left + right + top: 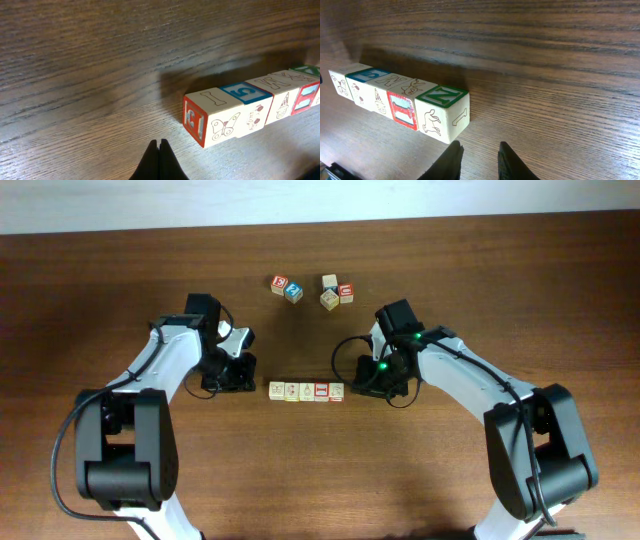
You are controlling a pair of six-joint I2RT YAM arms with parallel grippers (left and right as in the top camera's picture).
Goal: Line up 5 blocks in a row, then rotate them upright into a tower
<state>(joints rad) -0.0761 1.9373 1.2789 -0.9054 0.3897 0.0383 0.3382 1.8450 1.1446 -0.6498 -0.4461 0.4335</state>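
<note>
My left hand (243,373) sits low over the worktop (450,270) with its two fingers pressed flat together and nothing between them. It points at the left end of the row of five alphabet cubes (306,391) and stops just short of it. My right hand (362,383) is low at the other end of the row, its fingers a little apart around bare wood and not touching the end cube (442,115).

The worktop is dark brown with a strong wood grain, and a pale strip runs along its far edge. The row lies between my hands, the cubes touching side by side. A loose cluster of five more cubes (312,290) lies well behind it.

The cube by my right hand has a green-framed letter on top, either N or Z. The cube nearest my left hand (212,120) has a butterfly drawing, a bone drawing and a red-framed end face. Its neighbour's blue-framed top (246,91) shows a 5 or an S.
</note>
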